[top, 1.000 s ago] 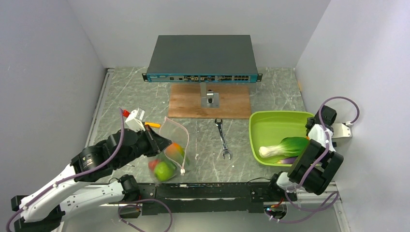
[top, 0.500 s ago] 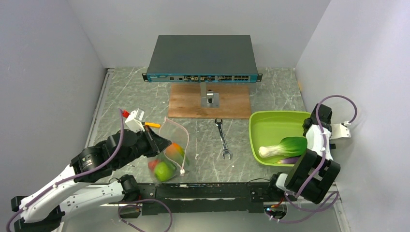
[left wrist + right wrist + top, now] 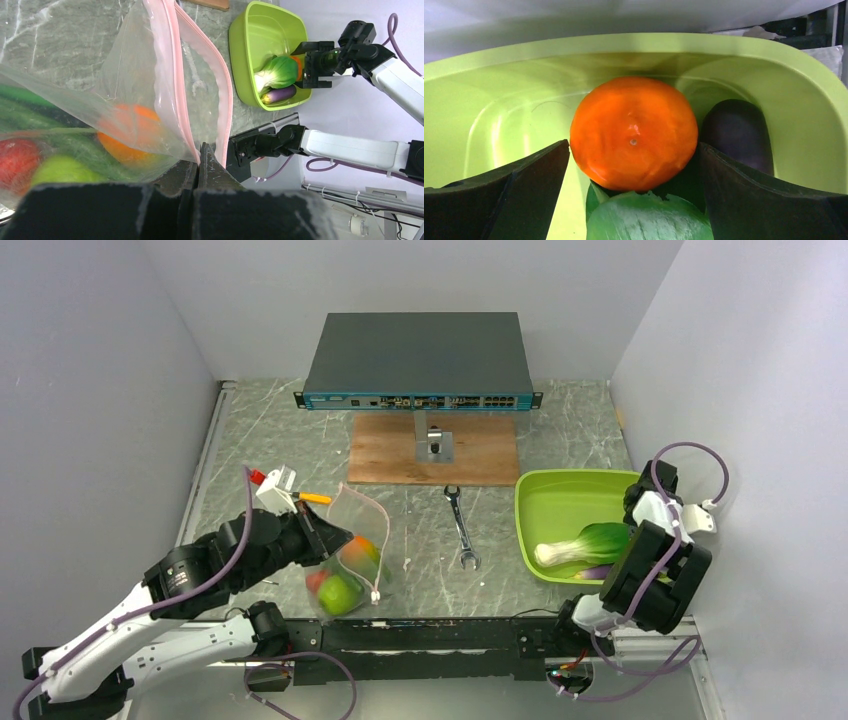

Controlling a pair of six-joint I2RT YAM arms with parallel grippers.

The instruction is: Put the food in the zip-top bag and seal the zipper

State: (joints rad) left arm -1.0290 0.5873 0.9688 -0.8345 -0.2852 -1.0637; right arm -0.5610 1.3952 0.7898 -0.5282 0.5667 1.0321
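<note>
Right gripper (image 3: 634, 146): jaws spread wide, one finger on each side of the orange (image 3: 634, 125), holding nothing yet; I cannot tell whether the pads touch it.
Left gripper (image 3: 202, 150): clamped shut on the zipper (image 3: 170, 75) edge, lifting one lip so the mouth gapes.
Zip-top bag (image 3: 355, 540): on the table at the left, near the arm bases, with a green apple (image 3: 340, 592), a strawberry (image 3: 316, 582) and a mango (image 3: 365, 550) inside.
Change: over the last second the right arm has shifted in over the tray's near right rim; the left arm and bag have stayed put.
Meaning: probably the orange goes next, since the bag is held ready.
Tray (image 3: 560, 495): also holds bok choy (image 3: 585, 543) and eggplant (image 3: 736, 132).
Farther back: wrench (image 3: 460, 528), then a wooden board (image 3: 390, 455).
</note>
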